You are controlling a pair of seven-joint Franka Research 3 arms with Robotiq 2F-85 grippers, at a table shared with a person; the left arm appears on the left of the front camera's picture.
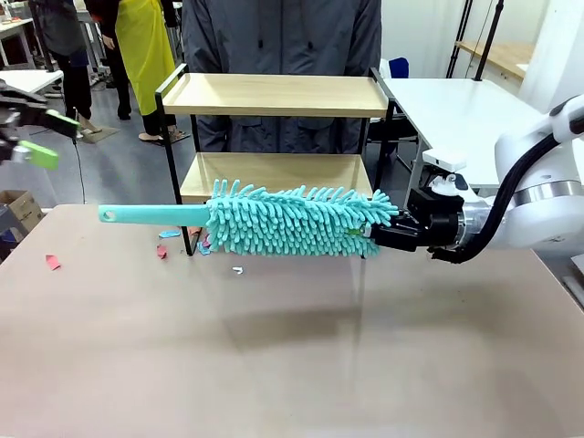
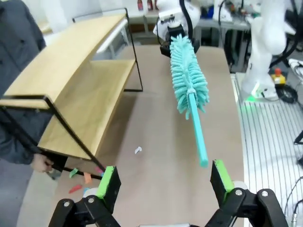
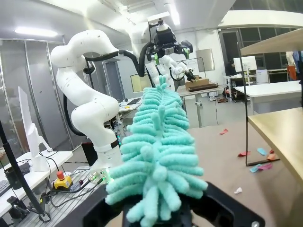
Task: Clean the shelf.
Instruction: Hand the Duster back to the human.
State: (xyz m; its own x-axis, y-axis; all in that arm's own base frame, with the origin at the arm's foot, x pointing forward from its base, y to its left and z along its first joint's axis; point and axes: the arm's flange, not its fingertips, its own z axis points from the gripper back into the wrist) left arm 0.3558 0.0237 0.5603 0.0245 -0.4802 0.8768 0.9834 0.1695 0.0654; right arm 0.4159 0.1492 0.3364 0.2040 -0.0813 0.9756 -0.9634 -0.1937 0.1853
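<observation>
Gripping duster (image 1: 292,221), right claw (image 1: 379,239); shelf (image 1: 274,96) behind.

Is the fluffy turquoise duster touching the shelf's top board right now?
No. In the front view the duster hangs in front of the lower board, well below the top board of the shelf.

Duster (image 1: 297,219) spans front of shelf (image 1: 274,96), lower board seemingly blocked, top board open

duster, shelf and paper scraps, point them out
duster (image 1: 292,219), front view, middle of the fluffy head
shelf (image 1: 274,94), front view, top board
paper scraps (image 1: 53,262), front view, red scrap at left
</observation>
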